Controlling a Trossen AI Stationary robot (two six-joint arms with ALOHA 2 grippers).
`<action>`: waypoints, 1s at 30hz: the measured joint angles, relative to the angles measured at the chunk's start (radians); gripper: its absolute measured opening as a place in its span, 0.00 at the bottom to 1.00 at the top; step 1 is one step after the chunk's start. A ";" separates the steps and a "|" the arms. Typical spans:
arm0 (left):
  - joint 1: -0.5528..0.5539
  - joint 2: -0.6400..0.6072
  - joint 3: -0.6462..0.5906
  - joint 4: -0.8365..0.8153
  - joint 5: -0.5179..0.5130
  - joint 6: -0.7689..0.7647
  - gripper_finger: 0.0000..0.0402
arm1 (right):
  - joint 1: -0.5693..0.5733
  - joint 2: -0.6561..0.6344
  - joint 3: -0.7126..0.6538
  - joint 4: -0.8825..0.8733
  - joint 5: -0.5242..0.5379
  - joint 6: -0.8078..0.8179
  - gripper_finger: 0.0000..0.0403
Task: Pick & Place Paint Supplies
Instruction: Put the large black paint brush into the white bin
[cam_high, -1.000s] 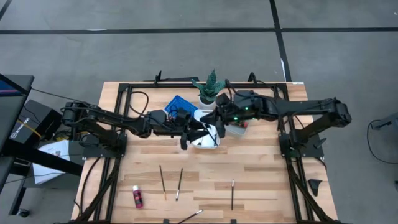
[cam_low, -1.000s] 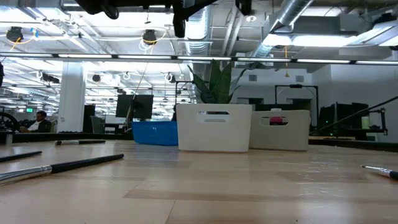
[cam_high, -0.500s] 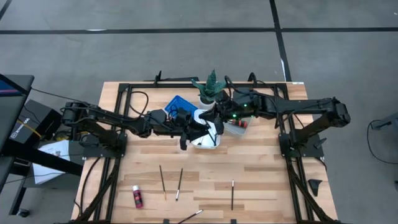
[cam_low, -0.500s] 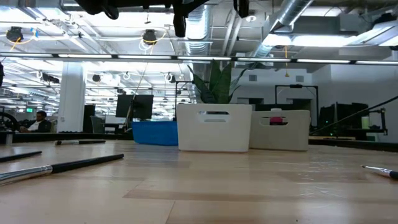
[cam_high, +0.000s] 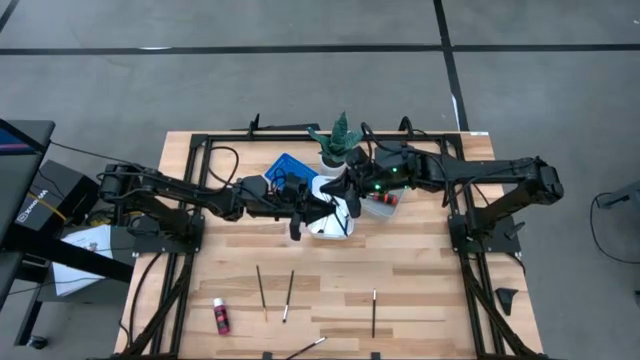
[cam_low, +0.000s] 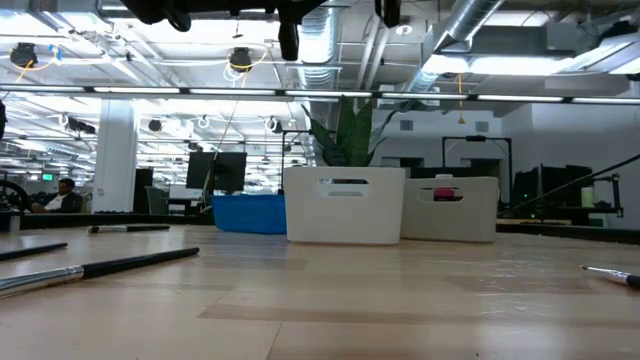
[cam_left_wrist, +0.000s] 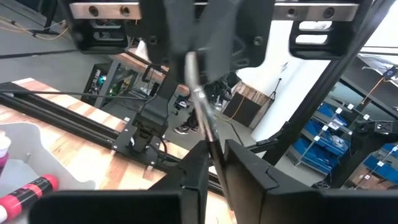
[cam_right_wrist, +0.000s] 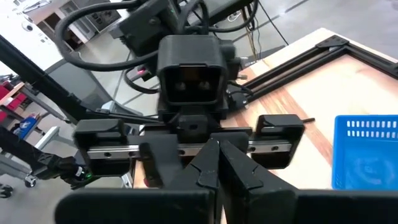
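While both arms meet over the white tray (cam_high: 335, 232) at table centre, a brush (cam_left_wrist: 205, 118) spans the two grippers — this reads as a handover. The right gripper (cam_left_wrist: 193, 43) is closed on the upper shaft. The left gripper (cam_left_wrist: 216, 180) has its fingers narrow about the lower shaft; firm contact cannot be confirmed. Next, one gripper must hold securely before the other releases, then lower the brush into a tray. Room is tight: the plant (cam_high: 338, 135), blue tray (cam_high: 285, 165) and grey tray (cam_high: 380, 208) crowd the far side. The near side is open — only loose brushes (cam_high: 262, 292) and a bottle (cam_high: 220, 315) lie there.
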 joint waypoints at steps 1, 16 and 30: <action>0.000 0.000 0.000 -0.002 -0.001 0.000 0.09 | 0.000 0.000 0.000 0.001 -0.001 0.000 0.00; 0.006 0.000 0.000 -0.027 -0.003 0.003 0.02 | 0.001 0.000 -0.001 0.001 0.001 0.023 0.09; 0.006 0.000 0.000 -0.063 -0.001 0.004 0.02 | -0.002 0.000 -0.001 0.010 0.007 0.018 0.46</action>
